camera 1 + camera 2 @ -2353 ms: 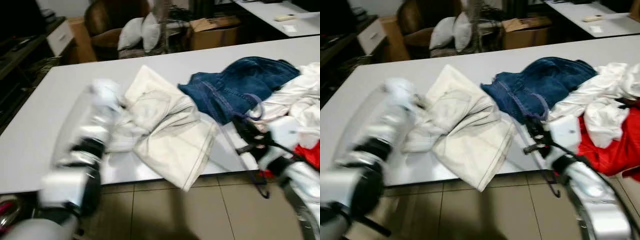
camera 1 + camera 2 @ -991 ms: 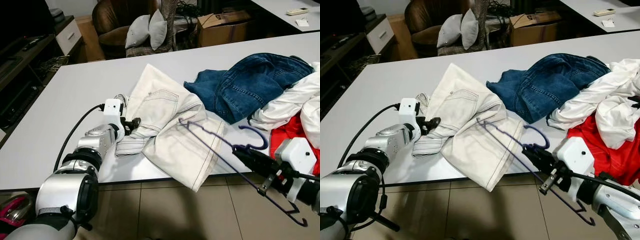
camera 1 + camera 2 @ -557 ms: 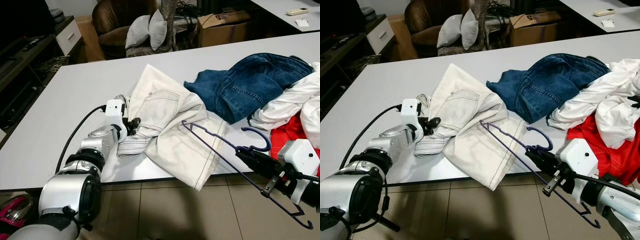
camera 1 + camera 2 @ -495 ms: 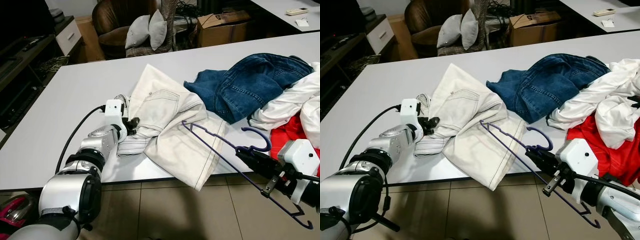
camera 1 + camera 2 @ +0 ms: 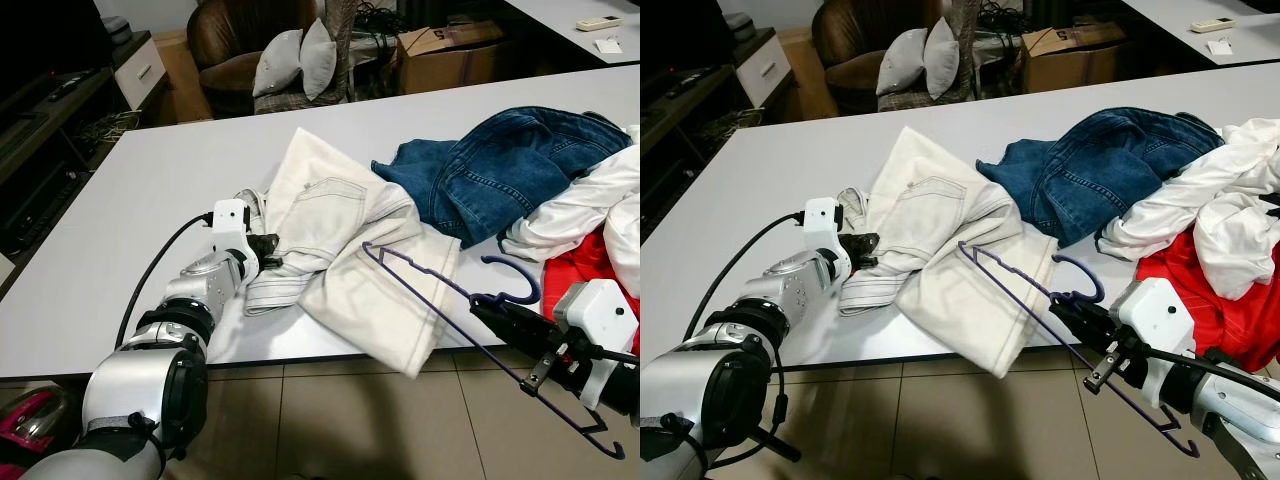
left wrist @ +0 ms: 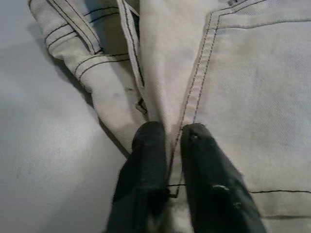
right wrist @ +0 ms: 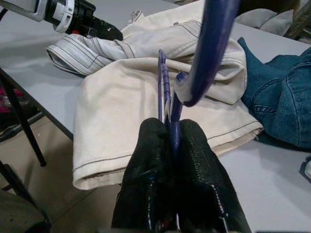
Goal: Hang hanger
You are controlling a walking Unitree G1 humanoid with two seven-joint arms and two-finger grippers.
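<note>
Right gripper: the right gripper [image 5: 1058,309] is clamped tight on the neck of the purple hanger [image 5: 1040,299], just below its hook, out past the near edge of the table [image 5: 120,200].
Right grip, close up: in the right wrist view the 2 black fingers [image 7: 150,145] pinch the hanger wire between them, no gap to speak of.
Left gripper: the left gripper [image 5: 271,243] is slightly open over the cream trousers [image 5: 350,240] near the waistband, resting on the tabletop.
Left grip, close up: the left wrist view shows a seam of the cloth lying flat beneath the gap between both fingertips [image 6: 148,141].
Hanger: it's tilted, one shoulder tip reaching over the trousers' near leg, the other end hanging down below table level; the hook curls up free in the air.
Trousers: bunched and half folded, 1 leg draped over the table's front edge.
Other laundry: blue jeans [image 5: 500,170] lie just beside the trousers, with white cloth [image 5: 1200,215] and a red garment [image 5: 1210,300] piled further to the robot's right.
Done: by my reading, only one pickup is in hand: hanger secured, trousers not gripped.
Left to do: the hanger isn't inside or under the trousers yet, nothing is draped over it, and no rail or rod can be made out. I'd call this early.
Risk: the leg over the edge looks likely to drag the cloth floorward.
</note>
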